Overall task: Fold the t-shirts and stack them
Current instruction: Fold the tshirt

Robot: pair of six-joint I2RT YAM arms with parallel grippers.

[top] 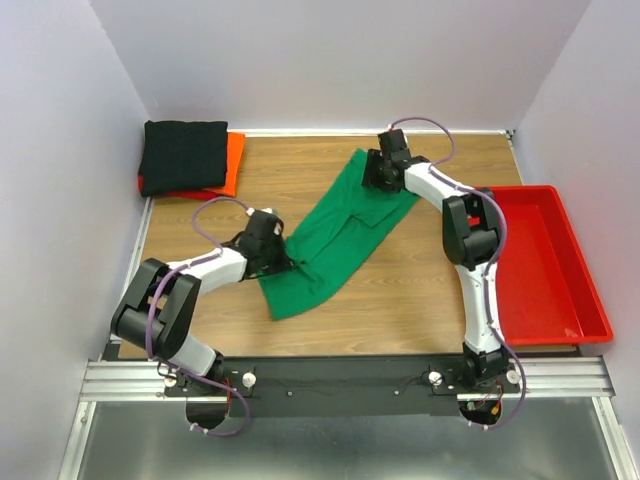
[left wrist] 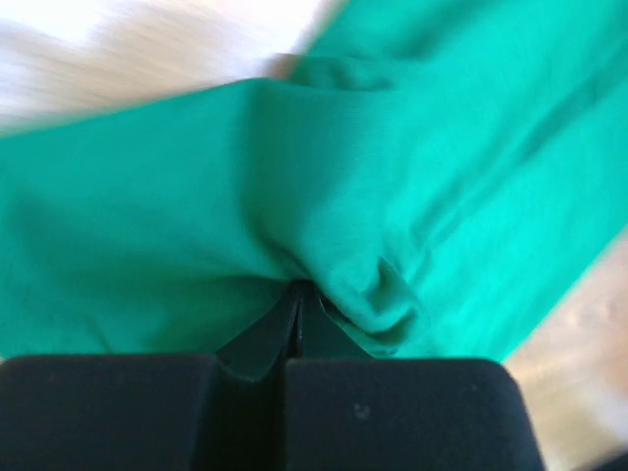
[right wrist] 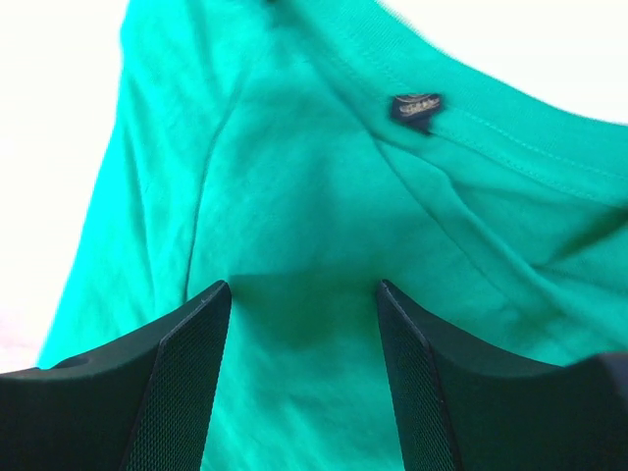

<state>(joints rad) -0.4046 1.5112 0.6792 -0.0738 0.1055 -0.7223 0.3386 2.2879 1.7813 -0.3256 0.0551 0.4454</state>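
Observation:
The green t-shirt [top: 335,235] lies stretched in a long diagonal band across the middle of the table. My left gripper [top: 283,262] is shut on its near left edge; in the left wrist view the cloth [left wrist: 324,196] bunches at the closed jaws [left wrist: 297,294]. My right gripper [top: 378,178] is open over the shirt's far end, near the collar; its fingers [right wrist: 191,363] straddle flat green cloth [right wrist: 304,196] with a small dark label [right wrist: 415,106]. The black t-shirt [top: 184,155] lies folded on the folded orange-red t-shirt [top: 232,160] at the far left corner.
A rigid red plastic tray [top: 545,265] stands on the table's right side, beside the right arm. Grey walls close in the table on the left, back and right. Bare wood shows around the green shirt.

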